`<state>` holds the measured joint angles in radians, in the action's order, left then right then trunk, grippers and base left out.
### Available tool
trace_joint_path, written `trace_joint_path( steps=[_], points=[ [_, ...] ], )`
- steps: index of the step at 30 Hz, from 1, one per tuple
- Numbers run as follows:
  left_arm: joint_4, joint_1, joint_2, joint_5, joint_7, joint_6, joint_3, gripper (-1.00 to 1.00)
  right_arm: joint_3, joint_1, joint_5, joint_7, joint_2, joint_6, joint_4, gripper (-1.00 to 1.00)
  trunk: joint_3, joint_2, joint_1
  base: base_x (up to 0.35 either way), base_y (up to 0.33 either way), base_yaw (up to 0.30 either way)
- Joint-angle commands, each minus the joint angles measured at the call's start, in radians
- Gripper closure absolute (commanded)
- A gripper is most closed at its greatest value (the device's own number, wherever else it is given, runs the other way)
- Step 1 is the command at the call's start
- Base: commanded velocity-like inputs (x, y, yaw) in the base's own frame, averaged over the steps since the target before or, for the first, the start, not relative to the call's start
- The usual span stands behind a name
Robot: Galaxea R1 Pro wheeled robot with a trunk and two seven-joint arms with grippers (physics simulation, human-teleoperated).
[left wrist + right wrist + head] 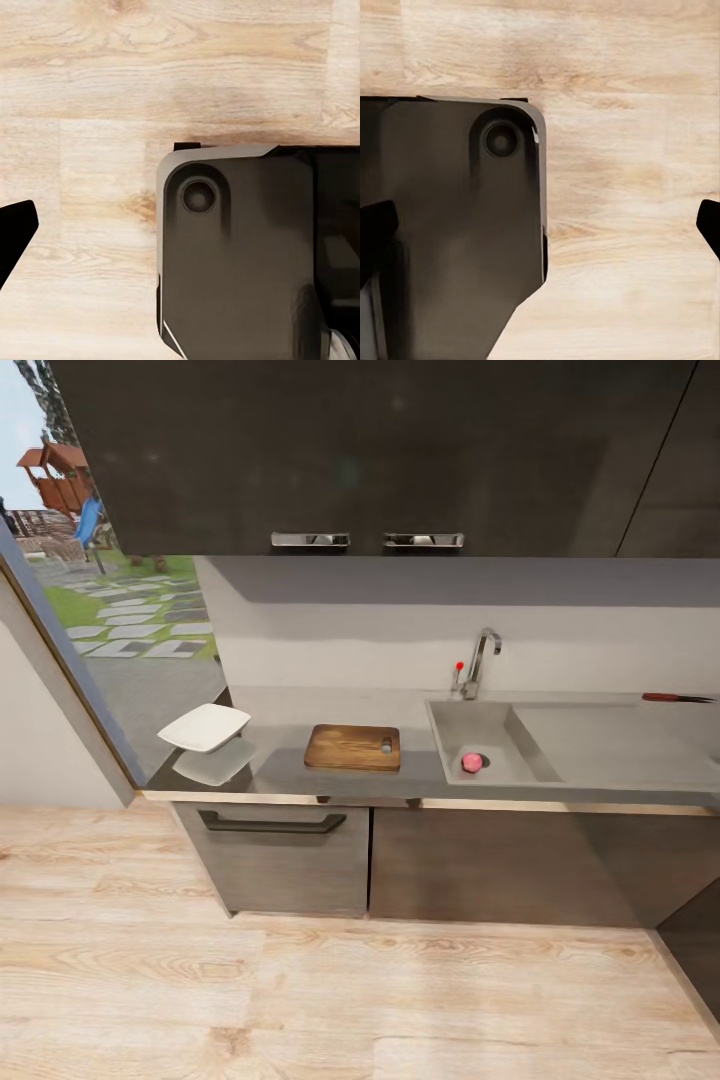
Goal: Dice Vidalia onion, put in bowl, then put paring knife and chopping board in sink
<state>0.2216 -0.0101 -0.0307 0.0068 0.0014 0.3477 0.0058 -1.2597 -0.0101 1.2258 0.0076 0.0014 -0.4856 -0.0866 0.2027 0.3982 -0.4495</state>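
Risking most at the first grasp: reaching down into the sink (447, 732) for the Vidalia onion (471, 762), lying on the basin floor right by the drain, and likely nudging a round bulb into rolling off toward the basin wall if closing off-centre. Also risking a knock against the tap (481, 658), standing at the back rim of the sink, when lowering an arm in from above. Judging the paring knife (676, 698) a long stretch: lying well to the right of the sink, at the back edge beyond the drainboard, so possibly pushing it further off or pinching the blade rather than the reddish handle. Seeing the chopping board (352, 747) lying flat just left of the sink, and the bowl (204, 727) further left of the sink again, near the end of the countertop (290, 772), where a careless sweep could be shoving it over the edge.

Standing well back from the sink for now, not yet within reach. Hanging both arms low, pointing at the wooden floor (300, 980) beside the robot base (240, 255). Showing the right gripper (540, 229) spread wide and carrying nothing, dark fingertips (709, 225) far apart. Showing one fingertip (16, 229) of the left gripper (180, 236); unable to tell whether spread or pressed together.
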Motion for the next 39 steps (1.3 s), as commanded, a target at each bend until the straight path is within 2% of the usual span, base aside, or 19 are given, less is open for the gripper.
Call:
trace_joint_path(
  steps=[1, 6, 10, 14, 15, 19, 21, 23, 25, 26, 27, 28, 29, 30, 32, 33, 36, 38, 39],
  points=[
    [-0.001, -0.001, 0.0, 0.0, 0.0, 0.003, 0.0, -1.0, -0.008, -0.001, 0.009, 0.0, -0.001, -0.003, 0.0, -1.0, 0.002, 0.002, 0.0, 0.0, 0.0, 0.0],
    [-0.001, -0.001, 0.0, 0.0, 0.0, 0.003, 0.0, -1.0, -0.005, -0.001, 0.004, 0.001, -0.006, -0.004, 0.0, -1.0, 0.002, 0.002, 0.0, 0.0, 0.0, 0.0],
    [-0.001, -0.001, 0.0, 0.0, 0.0, 0.003, 0.0, -1.0, -0.004, -0.001, -0.05, 0.001, -0.006, -0.005, -0.001, -1.0, 0.002, 0.002, 0.0, 0.0, 0.0, 0.0],
    [-0.001, -0.001, 0.0, 0.0, 0.0, 0.003, 0.0, -1.0, 0.036, -0.001, -0.271, 0.002, -0.009, -0.001, -0.008, -1.0, 0.002, 0.002, 0.0, 0.0, 0.0, 0.0],
    [-0.001, -0.001, 0.0, 0.0, 0.0, 0.003, 0.0, -1.0, 0.052, -0.001, -0.298, 0.002, -0.01, 0.0, -0.008, -1.0, 0.002, 0.002, 0.0, 0.0, 0.0, 0.0],
    [-0.001, -0.001, 0.0, 0.0, 0.0, 0.003, 0.0, -1.0, 0.197, -0.001, -0.429, 0.002, -0.013, 0.004, -0.01, -1.0, 0.002, 0.002, 0.0, 0.0, 0.0, 0.0],
    [-0.001, -0.001, 0.0, 0.0, 0.0, 0.003, 0.0, -1.0, 0.306, -0.001, -0.518, 0.002, -0.013, 0.007, -0.01, -1.0, 0.002, 0.002, 0.0, 0.0, 0.0, 0.0],
    [-0.001, -0.001, 0.0, 0.0, 0.0, 0.003, 0.0, -1.0, 0.362, -0.001, -0.577, 0.003, -0.014, 0.008, -0.01, -1.0, 0.002, 0.002, 0.0, 0.0, 0.0, 0.0],
    [-0.001, -0.001, 0.0, 0.0, 0.0, 0.004, 0.0, -1.0, 0.509, -0.001, -0.746, 0.002, -0.016, 0.013, -0.01, -1.0, 0.002, 0.002, 0.0, 0.0, 0.0, 0.0],
    [-0.001, -0.001, 0.0, 0.0, 0.0, 0.004, 0.0, -1.0, 0.613, -0.001, -0.862, 0.003, -0.02, 0.015, -0.01, -1.0, 0.002, 0.002, 0.0, 0.0, 0.0, 0.0],
    [-0.001, -0.001, 0.0, 0.001, 0.0, 0.004, 0.0, -1.0, 0.891, -0.001, -1.154, 0.003, -0.031, 0.017, -0.01, -1.0, 0.002, 0.002, 0.0, 0.0, 0.0, 0.0],
    [-0.001, -0.001, 0.0, 0.0, 0.0, 0.004, 0.0, -1.0, 0.97, -0.001, -1.234, 0.003, -0.033, 0.017, -0.01, -1.0, 0.002, 0.002, 0.0, 0.0, 0.0, 0.0],
    [-0.001, -0.001, 0.0, 0.0, 0.0, 0.004, 0.0, -1.0, 1.141, -0.001, -1.414, 0.002, -0.038, 0.018, -0.01, -1.0, 0.002, 0.002, 0.0, 0.0, 0.0, 0.0],
    [-0.001, -0.001, 0.0, 0.0, 0.0, 0.003, 0.0, -1.0, 1.276, -0.001, -1.575, 0.001, -0.042, 0.019, -0.01, -1.0, 0.002, 0.002, 0.0, 0.0, 0.0, 0.0],
    [-0.001, -0.001, 0.0, 0.001, 0.0, 0.003, 0.0, -1.0, 1.449, -0.001, -1.83, 0.002, -0.046, 0.02, -0.009, -1.0, 0.002, 0.002, 0.0, 0.0, 0.0, 0.0],
    [-0.001, -0.001, 0.0, 0.001, 0.0, 0.003, 0.0, -1.0, 1.498, -0.001, -1.905, 0.003, -0.046, 0.02, -0.008, -1.0, 0.002, 0.002, 0.0, 0.0, 0.0, 0.0],
    [-0.001, -0.001, 0.0, 0.001, 0.0, 0.003, 0.0, -1.0, 1.555, -0.001, -1.975, 0.003, -0.047, 0.02, -0.008, -1.0, 0.002, 0.002, 0.0, 0.0, 0.0, 0.0],
    [-0.001, -0.001, 0.0, 0.001, 0.0, 0.003, 0.0, -1.0, 1.561, -0.001, -1.945, 0.003, -0.047, 0.022, -0.007, -1.0, 0.002, 0.002, 0.0, 0.0, 0.0, 0.0],
    [-0.001, -0.001, 0.0, 0.001, 0.0, 0.002, 0.0, -1.0, 1.552, -0.001, -1.891, 0.002, -0.047, 0.022, -0.008, -1.0, 0.002, 0.002, 0.0, 0.0, 0.0, 0.0]
  ],
)
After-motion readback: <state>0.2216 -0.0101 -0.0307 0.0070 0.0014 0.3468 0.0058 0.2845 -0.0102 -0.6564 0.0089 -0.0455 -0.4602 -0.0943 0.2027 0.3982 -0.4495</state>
